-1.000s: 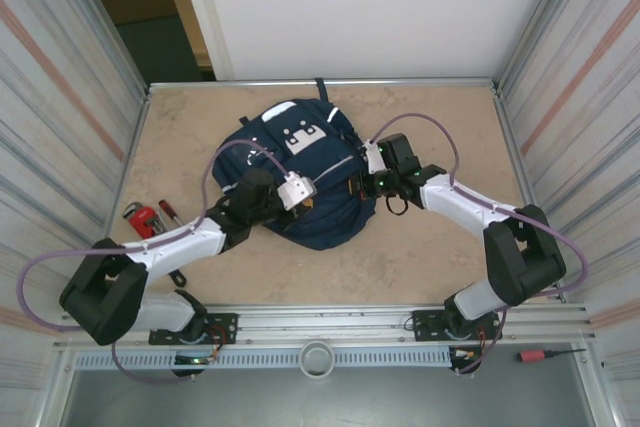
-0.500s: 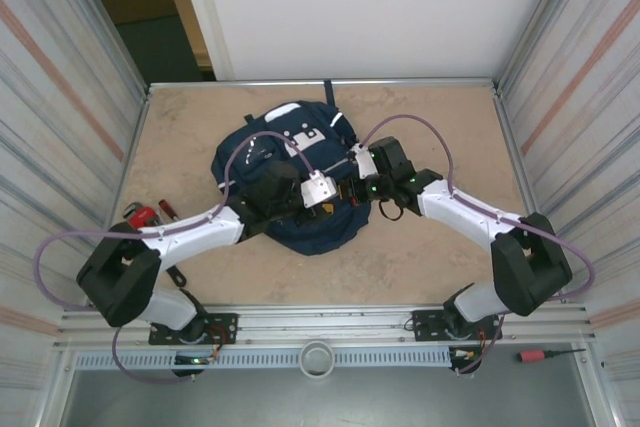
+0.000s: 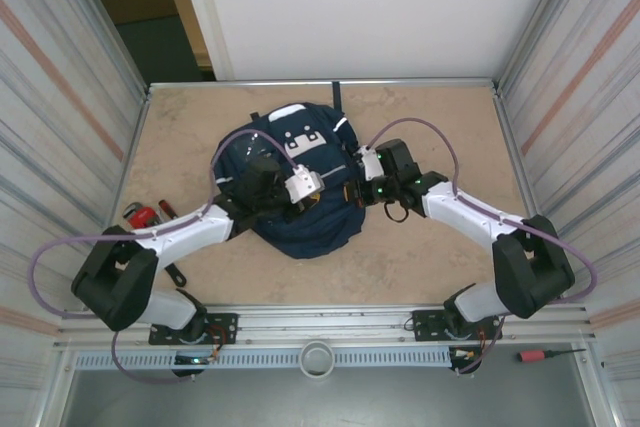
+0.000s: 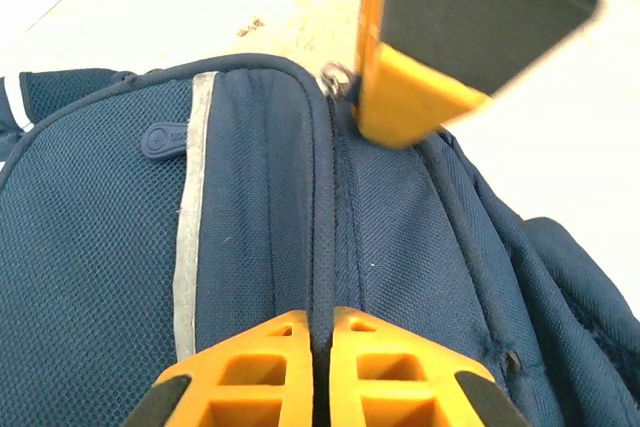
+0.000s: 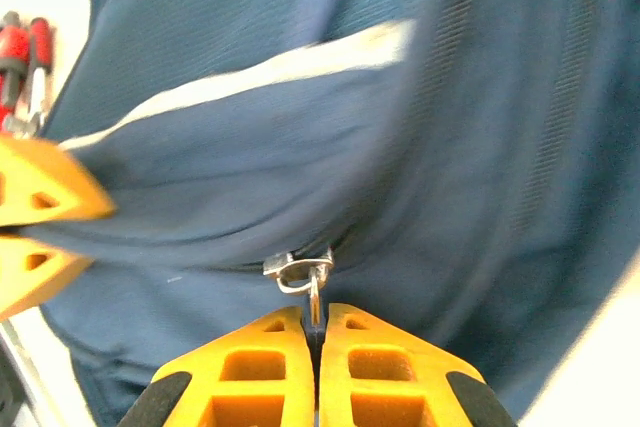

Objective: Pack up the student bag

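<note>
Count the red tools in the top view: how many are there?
3. A red wrench and a small red screwdriver lie at the left of the table; another red-handled screwdriver lies beyond the near rail, at right. More may be hidden.

1. I record the student bag (image 3: 305, 232) as navy blue, with a white patch and a pale grey strip.
2. Left gripper (image 4: 322, 322) and right gripper (image 5: 315, 325): orange.
3. Table (image 3: 420, 267): mottled beige.
4. Tool (image 3: 141, 216): red.

Bright, even overhead light; only soft, faint shadows lie on the beige table (image 3: 420, 257). The top view is sharp. The left wrist view is crisp on the student bag (image 4: 260, 197), its pale background washed out. The right wrist view is smeared with motion blur.
</note>
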`<state>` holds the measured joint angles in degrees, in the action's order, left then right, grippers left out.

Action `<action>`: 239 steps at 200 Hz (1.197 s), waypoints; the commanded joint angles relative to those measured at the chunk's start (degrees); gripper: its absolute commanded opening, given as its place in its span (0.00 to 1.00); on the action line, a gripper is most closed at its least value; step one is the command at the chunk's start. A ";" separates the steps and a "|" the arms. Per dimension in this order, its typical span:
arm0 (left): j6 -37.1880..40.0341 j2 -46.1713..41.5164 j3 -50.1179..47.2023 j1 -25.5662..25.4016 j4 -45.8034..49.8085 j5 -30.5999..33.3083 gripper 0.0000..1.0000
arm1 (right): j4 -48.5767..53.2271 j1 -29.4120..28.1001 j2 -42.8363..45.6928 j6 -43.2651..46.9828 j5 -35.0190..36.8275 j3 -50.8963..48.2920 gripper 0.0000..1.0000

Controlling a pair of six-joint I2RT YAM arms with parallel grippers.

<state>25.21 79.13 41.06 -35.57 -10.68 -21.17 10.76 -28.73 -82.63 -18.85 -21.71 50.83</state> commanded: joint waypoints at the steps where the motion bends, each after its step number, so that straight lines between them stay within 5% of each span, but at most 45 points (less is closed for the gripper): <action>1: -2.02 -4.77 -3.06 3.49 -3.64 -6.44 0.00 | 4.48 4.21 -2.30 -1.19 3.70 2.35 0.00; 35: -3.10 -6.27 -5.03 4.72 -4.35 -6.93 0.01 | 2.67 2.62 -3.12 0.07 1.01 4.02 0.00; 81: -0.17 -5.35 -1.17 1.73 1.74 -3.19 0.41 | 0.59 -0.28 -0.88 1.97 -1.53 2.67 0.00; 129: 4.33 -1.16 4.68 -3.14 6.92 0.55 0.52 | -1.30 -3.31 2.38 2.33 -2.88 1.27 0.00; 171: 5.87 3.06 7.85 -4.42 8.26 0.05 0.49 | -2.30 -5.36 5.40 2.77 -3.93 -0.09 0.00; 212: 6.12 2.08 7.44 -3.16 7.95 -2.88 0.10 | 0.32 -3.68 4.99 4.54 -1.67 -1.25 0.00; 239: 3.54 -2.15 3.49 1.81 5.49 -14.34 0.04 | 3.92 2.58 1.73 4.46 -1.24 -0.21 0.00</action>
<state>30.50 81.65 47.20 -37.78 -4.71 -24.77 11.22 -31.33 -79.75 -15.90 -23.90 49.65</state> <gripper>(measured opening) 0.084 0.054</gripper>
